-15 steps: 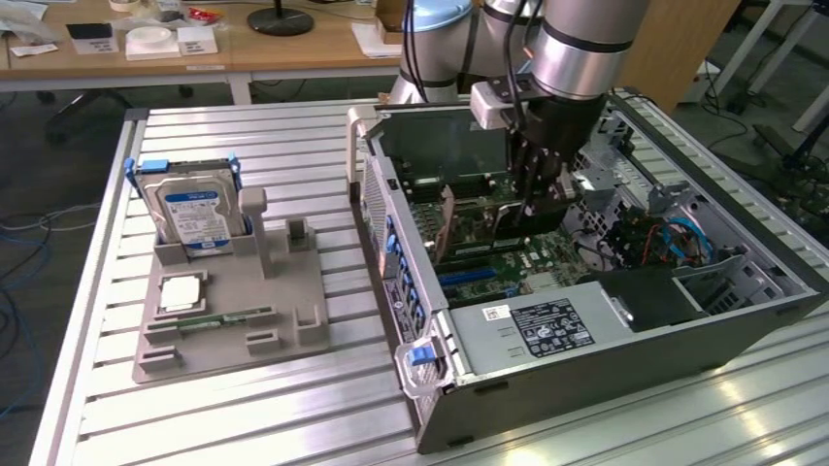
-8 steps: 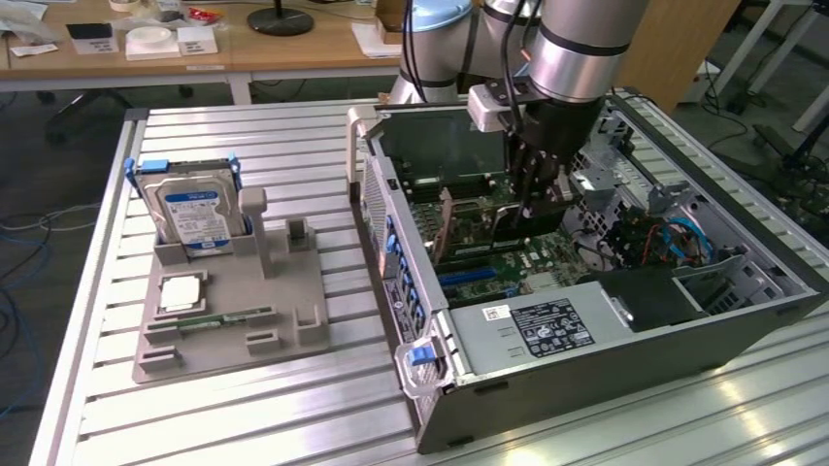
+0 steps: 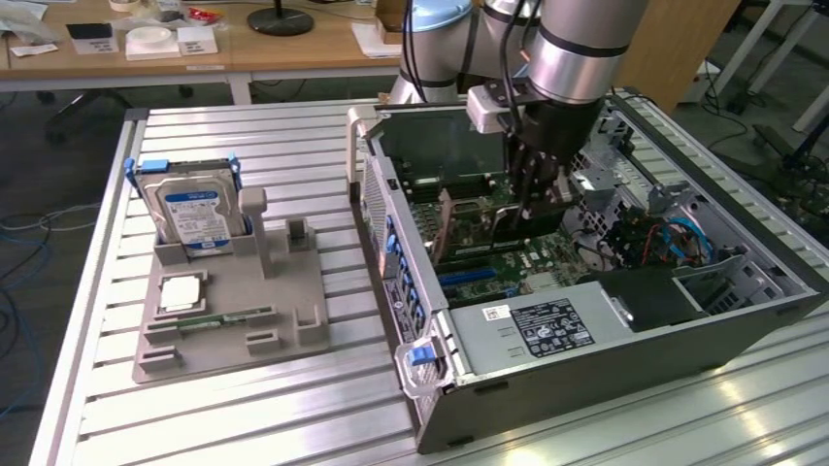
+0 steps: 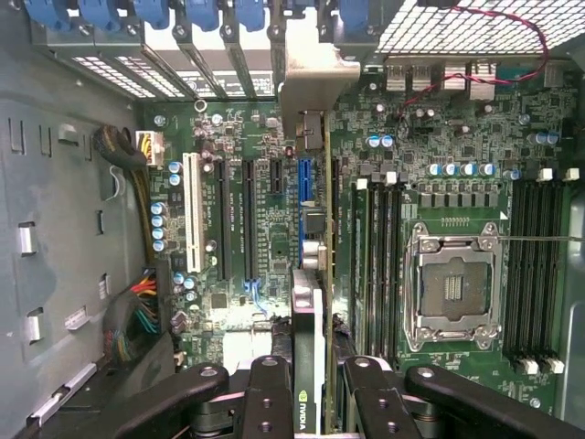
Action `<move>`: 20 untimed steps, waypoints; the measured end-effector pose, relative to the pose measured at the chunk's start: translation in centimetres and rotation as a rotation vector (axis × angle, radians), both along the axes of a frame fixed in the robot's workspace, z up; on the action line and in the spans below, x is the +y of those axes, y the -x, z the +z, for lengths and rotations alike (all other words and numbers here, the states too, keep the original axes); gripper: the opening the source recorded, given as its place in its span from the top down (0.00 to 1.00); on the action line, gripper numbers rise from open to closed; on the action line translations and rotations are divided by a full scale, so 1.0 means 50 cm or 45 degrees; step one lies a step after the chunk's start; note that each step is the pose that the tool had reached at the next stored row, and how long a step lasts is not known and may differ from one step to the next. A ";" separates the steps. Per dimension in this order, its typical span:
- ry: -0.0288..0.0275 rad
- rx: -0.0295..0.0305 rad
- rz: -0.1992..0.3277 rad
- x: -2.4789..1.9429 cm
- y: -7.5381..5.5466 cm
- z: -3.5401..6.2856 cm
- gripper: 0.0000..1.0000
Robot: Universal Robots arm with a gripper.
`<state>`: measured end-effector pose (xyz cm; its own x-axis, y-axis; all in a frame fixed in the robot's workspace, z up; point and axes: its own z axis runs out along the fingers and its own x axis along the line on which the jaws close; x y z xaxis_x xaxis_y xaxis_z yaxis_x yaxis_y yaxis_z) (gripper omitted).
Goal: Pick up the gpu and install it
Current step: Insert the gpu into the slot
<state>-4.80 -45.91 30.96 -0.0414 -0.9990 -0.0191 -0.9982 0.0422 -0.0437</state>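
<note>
The gpu (image 4: 311, 329), a thin dark circuit card with a black cooler block and a silver metal bracket at one end, stood on edge inside the open dark grey computer case (image 3: 622, 369), square to the green motherboard (image 4: 274, 229) beneath it. I'd say it was held that way because its connector edge has to meet a slot straight on. Its bracket end pointed at the rear wall of the case, where the row of blue clips (image 4: 146, 14) ran, so the bracket lined up with the slot openings there. The card hung just beside the blue expansion slot (image 4: 306, 183). I could not tell whether its lower edge was in a slot or only above the board.

The black two-fingered gripper (image 4: 317, 389) had the card by the end away from the bracket. Its jaws were mostly closed, one finger pressed to each flat face, a sensible grip that left the connector edge and the bracket free. The arm came down almost vertically into the case.

Well apart, on the ribbed aluminium table (image 3: 259, 408) toward the exterior view's left, sat a grey plastic parts holder (image 3: 298, 291). It held a silver hard drive with a blue label (image 3: 194, 218) upright and a small narrow green RAM stick (image 3: 227, 317) standing on its long edge.
</note>
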 end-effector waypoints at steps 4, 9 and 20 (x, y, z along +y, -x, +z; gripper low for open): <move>0.0009 0.0001 0.000 -0.0003 0.003 -0.004 0.74; 0.0062 0.0000 0.000 -0.0002 0.004 -0.011 0.74; 0.0225 0.0001 0.000 -0.0003 0.010 -0.028 0.74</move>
